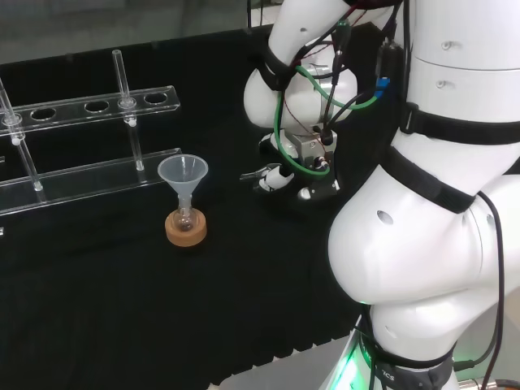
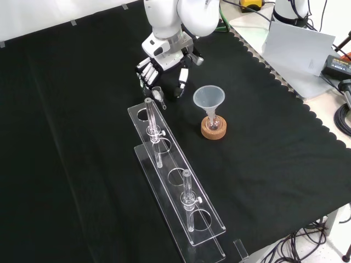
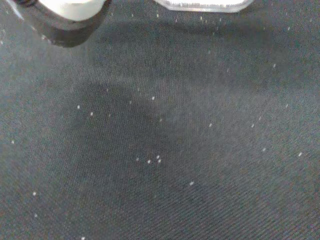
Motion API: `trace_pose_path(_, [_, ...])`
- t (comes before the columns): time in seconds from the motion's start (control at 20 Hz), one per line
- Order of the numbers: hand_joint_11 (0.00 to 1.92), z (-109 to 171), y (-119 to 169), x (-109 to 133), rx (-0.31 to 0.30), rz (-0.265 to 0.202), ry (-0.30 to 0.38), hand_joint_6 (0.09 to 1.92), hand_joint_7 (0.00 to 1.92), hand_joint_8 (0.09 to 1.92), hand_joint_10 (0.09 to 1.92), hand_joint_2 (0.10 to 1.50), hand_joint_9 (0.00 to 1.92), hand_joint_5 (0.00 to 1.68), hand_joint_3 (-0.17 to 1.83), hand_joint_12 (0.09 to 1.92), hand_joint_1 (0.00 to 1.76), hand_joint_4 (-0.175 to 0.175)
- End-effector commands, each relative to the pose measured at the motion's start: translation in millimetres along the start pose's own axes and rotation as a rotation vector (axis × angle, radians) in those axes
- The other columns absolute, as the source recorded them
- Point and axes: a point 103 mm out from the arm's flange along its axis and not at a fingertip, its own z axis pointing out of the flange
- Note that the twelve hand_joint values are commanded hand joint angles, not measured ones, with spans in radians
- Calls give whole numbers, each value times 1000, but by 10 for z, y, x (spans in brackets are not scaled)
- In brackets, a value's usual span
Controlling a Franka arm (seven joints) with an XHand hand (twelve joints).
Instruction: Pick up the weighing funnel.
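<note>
Half open, the hand (image 2: pixel 163 64) hangs over the weighing funnel (image 2: pixel 158 95), fingers and thumb flanking it; contact unclear.

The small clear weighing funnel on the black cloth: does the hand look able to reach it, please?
Probably yes: in the front view the black and white hand hangs open beside the weighing funnel, nothing between, though the clear plastic rack lies close.

Weighing funnel (image 2: pixel 158 95) tiny by fingers (image 2: pixel 145 74), contact unclear, clear piece (image 3: pixel 202 4) cut off at wrist view's edge
</note>
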Motion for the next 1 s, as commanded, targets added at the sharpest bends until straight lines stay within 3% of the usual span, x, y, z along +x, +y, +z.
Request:
trace_pose_path(0.05, [0, 78, 30, 26, 23, 0, -2, 89, 604, 556, 654, 772, 435, 614, 34, 1397, 835, -2])
trace_pose_path(0.5, [0, 86, 46, -24, 28, 17, -13, 98, 667, 548, 631, 773, 463, 638, 41, 1401, 838, -3])
trace_pose_path(0.8, [0, 84, 55, 26, 46, 0, -46, 141, 817, 465, 566, 765, 561, 703, 69, 1407, 860, 8])
trace_pose_path(1.0, [0, 77, 65, 19, 49, 13, -20, 201, 955, 433, 529, 753, 629, 755, 96, 1400, 870, 21])
